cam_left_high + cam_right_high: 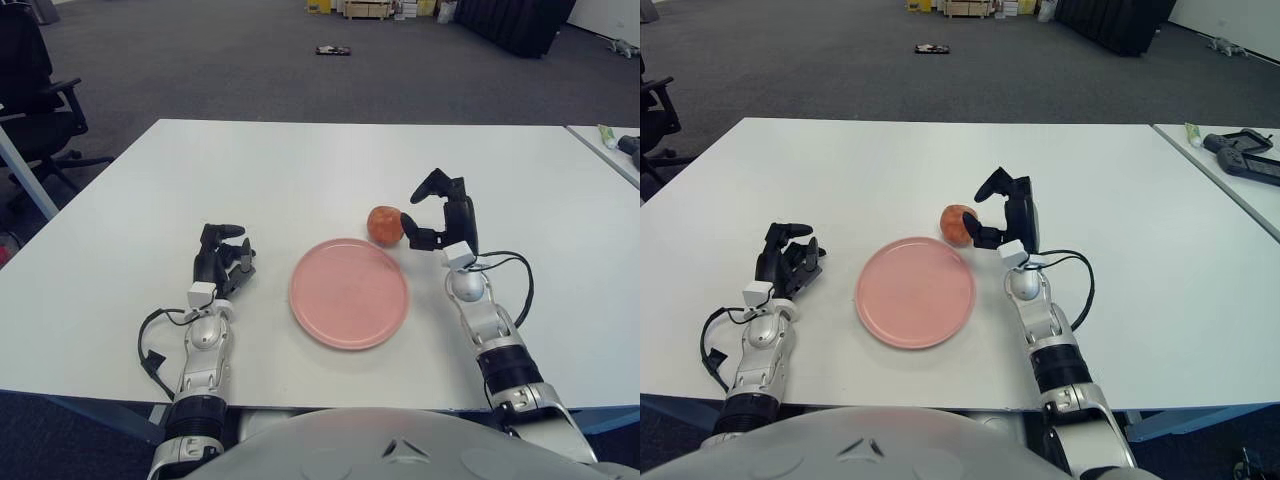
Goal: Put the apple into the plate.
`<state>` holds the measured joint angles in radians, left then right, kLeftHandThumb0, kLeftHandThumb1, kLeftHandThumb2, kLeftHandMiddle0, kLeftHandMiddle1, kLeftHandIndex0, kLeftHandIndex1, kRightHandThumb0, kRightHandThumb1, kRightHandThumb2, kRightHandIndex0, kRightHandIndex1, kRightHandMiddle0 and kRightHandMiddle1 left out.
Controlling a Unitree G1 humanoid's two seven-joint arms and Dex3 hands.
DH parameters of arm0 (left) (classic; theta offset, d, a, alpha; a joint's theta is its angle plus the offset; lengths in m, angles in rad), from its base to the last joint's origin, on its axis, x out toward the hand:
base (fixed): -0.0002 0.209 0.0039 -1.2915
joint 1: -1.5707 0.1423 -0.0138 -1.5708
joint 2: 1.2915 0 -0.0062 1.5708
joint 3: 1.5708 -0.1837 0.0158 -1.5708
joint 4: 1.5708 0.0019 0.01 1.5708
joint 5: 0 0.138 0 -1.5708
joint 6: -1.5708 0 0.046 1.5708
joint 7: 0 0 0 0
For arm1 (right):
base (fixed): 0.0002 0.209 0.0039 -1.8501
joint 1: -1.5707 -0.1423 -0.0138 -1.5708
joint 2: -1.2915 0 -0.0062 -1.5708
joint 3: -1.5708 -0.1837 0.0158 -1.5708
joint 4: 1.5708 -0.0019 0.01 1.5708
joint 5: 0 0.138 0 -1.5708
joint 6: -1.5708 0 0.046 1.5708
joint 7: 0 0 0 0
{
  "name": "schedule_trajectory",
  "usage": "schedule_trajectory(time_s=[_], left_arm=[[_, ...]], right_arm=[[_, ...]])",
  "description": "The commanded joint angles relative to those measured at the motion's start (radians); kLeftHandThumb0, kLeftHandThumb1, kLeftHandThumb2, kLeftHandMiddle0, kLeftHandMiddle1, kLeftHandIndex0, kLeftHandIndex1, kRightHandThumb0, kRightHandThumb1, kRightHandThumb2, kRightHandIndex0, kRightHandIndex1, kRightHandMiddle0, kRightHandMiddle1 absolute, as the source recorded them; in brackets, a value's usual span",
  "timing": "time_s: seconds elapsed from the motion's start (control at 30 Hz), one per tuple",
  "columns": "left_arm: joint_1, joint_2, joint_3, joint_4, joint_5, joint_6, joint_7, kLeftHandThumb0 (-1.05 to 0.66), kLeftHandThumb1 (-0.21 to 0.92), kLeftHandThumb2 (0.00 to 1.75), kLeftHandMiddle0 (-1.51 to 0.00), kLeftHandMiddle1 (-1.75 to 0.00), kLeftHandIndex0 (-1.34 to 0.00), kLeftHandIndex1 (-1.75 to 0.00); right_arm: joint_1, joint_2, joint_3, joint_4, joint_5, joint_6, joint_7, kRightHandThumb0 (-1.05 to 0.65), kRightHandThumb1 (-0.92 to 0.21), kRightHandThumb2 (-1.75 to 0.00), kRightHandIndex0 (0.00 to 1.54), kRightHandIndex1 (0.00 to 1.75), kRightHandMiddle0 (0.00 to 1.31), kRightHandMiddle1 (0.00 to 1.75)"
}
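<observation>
The red apple (384, 224) is just beyond the far right rim of the pink plate (349, 293); I cannot tell whether it touches the table. My right hand (418, 212) is raised beside it on the right. Its fingers are spread, the upper one arched above and the lower fingertip (408, 239) against the apple's side. The apple sits outside the fingertips, not between them. My left hand (222, 258) shows left of the plate with its fingers curled and holding nothing.
The white table (300, 170) stretches far beyond the plate. A second table with a tube and a dark tool (628, 146) stands at the far right. An office chair (35, 100) is off the left edge.
</observation>
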<state>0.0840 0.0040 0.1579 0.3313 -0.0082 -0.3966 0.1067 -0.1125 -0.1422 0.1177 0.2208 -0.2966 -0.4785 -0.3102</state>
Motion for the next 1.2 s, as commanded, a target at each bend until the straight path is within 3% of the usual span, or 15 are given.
schedule_trajectory(time_s=[0.0, 0.3, 0.4, 0.43, 0.47, 0.5, 0.53, 0.6, 0.63, 0.7, 0.8, 0.83, 0.9, 1.0, 1.17], left_arm=[[-0.003, 0.001, -0.003, 0.018, 0.002, 0.012, 0.002, -0.37, 0.73, 0.8, -0.55, -1.59, -0.31, -1.75], [-0.004, -0.001, -0.003, 0.024, 0.002, 0.004, 0.001, -0.37, 0.72, 0.81, -0.58, -1.57, -0.32, -1.75], [-0.004, -0.001, -0.003, 0.025, 0.0, 0.004, 0.0, -0.38, 0.71, 0.83, -0.59, -1.55, -0.32, -1.75], [-0.004, -0.001, -0.003, 0.023, 0.0, 0.006, 0.001, -0.38, 0.71, 0.83, -0.59, -1.55, -0.32, -1.75], [-0.003, -0.001, -0.003, 0.022, 0.001, 0.01, 0.002, -0.38, 0.7, 0.83, -0.59, -1.55, -0.32, -1.75], [-0.002, -0.002, -0.004, 0.019, 0.003, 0.013, 0.004, -0.38, 0.7, 0.83, -0.59, -1.54, -0.33, -1.75], [-0.001, -0.003, -0.004, 0.017, 0.003, 0.016, 0.005, -0.38, 0.7, 0.84, -0.59, -1.54, -0.33, -1.75], [0.0, -0.003, -0.005, 0.016, 0.004, 0.018, 0.006, -0.38, 0.7, 0.84, -0.59, -1.53, -0.33, -1.75], [0.002, -0.004, -0.005, 0.014, 0.004, 0.019, 0.006, -0.38, 0.7, 0.84, -0.59, -1.53, -0.33, -1.75], [0.005, -0.004, -0.007, 0.011, 0.005, 0.019, 0.006, -0.38, 0.7, 0.84, -0.59, -1.52, -0.33, -1.75], [0.007, -0.005, -0.008, 0.006, 0.007, 0.022, 0.007, -0.38, 0.7, 0.84, -0.59, -1.52, -0.33, -1.75], [0.008, -0.004, -0.008, 0.006, 0.006, 0.021, 0.005, -0.38, 0.7, 0.84, -0.59, -1.52, -0.33, -1.75], [0.008, -0.005, -0.009, 0.006, 0.005, 0.018, 0.003, -0.38, 0.7, 0.83, -0.6, -1.53, -0.33, -1.75], [0.008, -0.006, -0.008, 0.006, 0.005, 0.014, 0.006, -0.38, 0.7, 0.83, -0.6, -1.53, -0.33, -1.75], [0.008, -0.007, -0.008, 0.009, 0.009, 0.007, 0.01, -0.38, 0.7, 0.83, -0.61, -1.54, -0.33, -1.75]], right_arm=[[0.013, 0.006, 0.002, -0.051, 0.05, -0.011, 0.062, -0.48, -0.29, -1.35, 1.27, 1.75, 0.63, 1.75], [0.018, 0.017, -0.003, -0.094, 0.137, 0.006, 0.19, -0.48, -0.28, -1.35, 1.2, 1.75, 0.63, 1.75], [0.019, 0.022, -0.007, -0.104, 0.146, 0.027, 0.214, -0.16, -0.19, -1.45, 0.9, 1.75, 0.56, 1.69], [0.018, 0.021, -0.009, -0.09, 0.144, 0.028, 0.22, -0.13, -0.19, -1.45, 0.87, 1.75, 0.56, 1.69], [0.013, 0.016, -0.008, -0.066, 0.139, 0.025, 0.228, -0.22, -0.35, -1.25, 0.56, 1.75, 0.48, 1.71], [0.009, 0.009, -0.007, -0.048, 0.131, 0.022, 0.238, -0.31, -0.38, -1.17, 0.45, 1.64, 0.38, 1.64], [0.006, 0.004, -0.006, -0.036, 0.126, 0.018, 0.246, -0.45, -0.4, -1.08, 0.29, 1.42, 0.25, 1.5], [0.002, -0.006, -0.003, -0.031, 0.115, 0.015, 0.263, -0.61, -0.44, -0.98, 0.12, 1.12, 0.1, 1.29], [-0.001, -0.02, 0.002, -0.03, 0.097, 0.017, 0.274, -0.65, -0.45, -0.95, 0.09, 1.02, 0.08, 1.22], [-0.006, -0.041, 0.01, -0.029, 0.064, 0.023, 0.289, -0.78, -0.53, -0.83, 0.04, 0.64, 0.03, 0.91], [-0.012, -0.062, 0.019, -0.03, 0.015, 0.035, 0.297, -0.88, -0.61, -0.72, 0.01, 0.3, 0.01, 0.55], [-0.016, -0.072, 0.025, -0.033, -0.004, 0.05, 0.305, -0.9, -0.62, -0.7, 0.01, 0.25, 0.01, 0.49], [-0.022, -0.084, 0.034, -0.039, -0.028, 0.072, 0.318, -0.96, -0.67, -0.62, 0.0, 0.1, 0.0, 0.2], [-0.027, -0.09, 0.043, -0.048, -0.043, 0.098, 0.333, -1.01, -0.71, -0.55, 0.0, 0.03, 0.0, 0.06], [-0.032, -0.093, 0.051, -0.061, -0.053, 0.132, 0.352, -1.02, -0.74, -0.46, 0.0, 0.0, 0.0, 0.01]])
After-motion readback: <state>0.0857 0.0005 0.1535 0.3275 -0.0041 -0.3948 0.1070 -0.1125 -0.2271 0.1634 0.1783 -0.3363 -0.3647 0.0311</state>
